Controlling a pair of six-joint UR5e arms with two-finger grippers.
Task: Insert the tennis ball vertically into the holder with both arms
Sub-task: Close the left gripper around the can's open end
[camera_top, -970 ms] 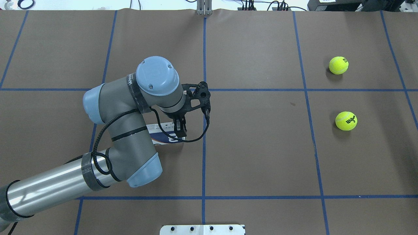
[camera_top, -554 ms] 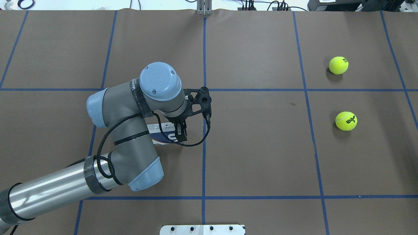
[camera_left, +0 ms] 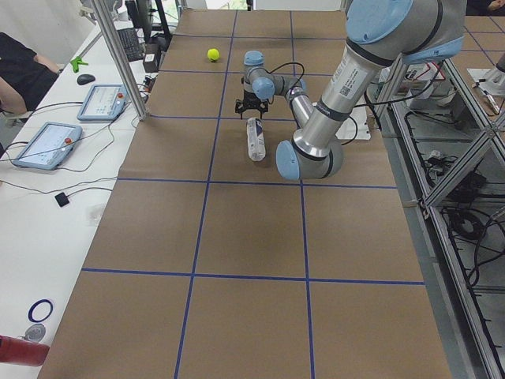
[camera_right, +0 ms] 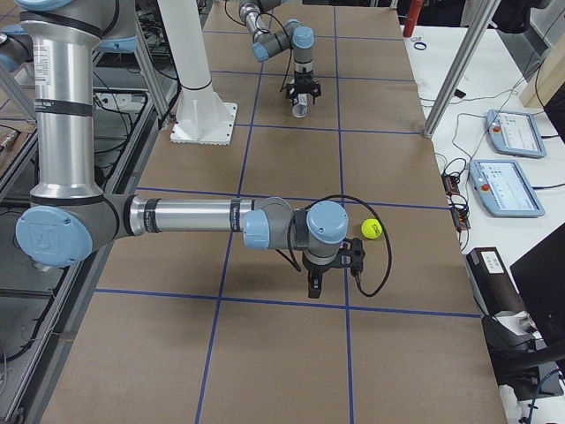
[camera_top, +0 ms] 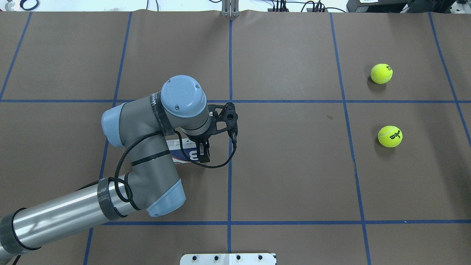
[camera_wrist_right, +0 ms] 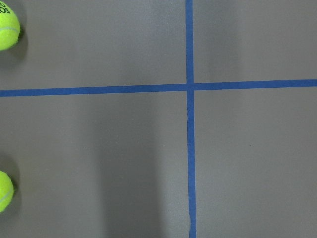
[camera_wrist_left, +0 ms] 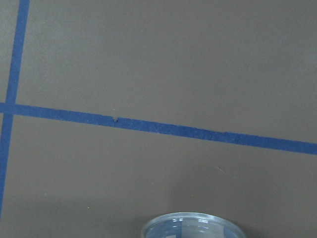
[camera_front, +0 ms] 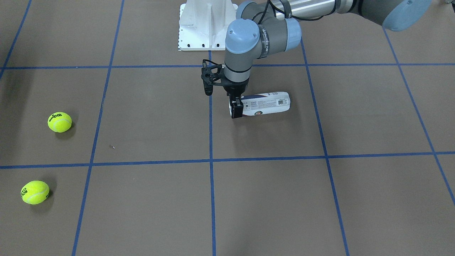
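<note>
**Left gripper down on the end of the fallen holder, right arm low beside the balls**

Here is the table, and the holder is lying flat on its side. It sits in the robot's left half, just beside the centre blue tape line, roughly midway between the robot's edge and the operators' edge. White print and a barcode face up, and its clear-rimmed end points toward that centre line.

The left arm sweeps in from the table's left end. The left gripper points straight down, right on that clear-rimmed end. The fingers are wide open and hold nothing. The left wrist camera catches the clear rim at its bottom edge, with bare table and tape beyond.

Across in the right half, well apart from the holder, two balls lie loose. The far tennis ball is toward the operators' edge, and the near tennis ball sits a little closer to the robot.

The right arm stretches out low over the table, and the right gripper points down near a ball. Only the side view shows this gripper, so I cannot tell how its fingers stand. Its wrist camera looks onto a tape crossing, with both balls at that view's left edge.

The white pedestal base stands at the middle of the robot's edge.
</note>
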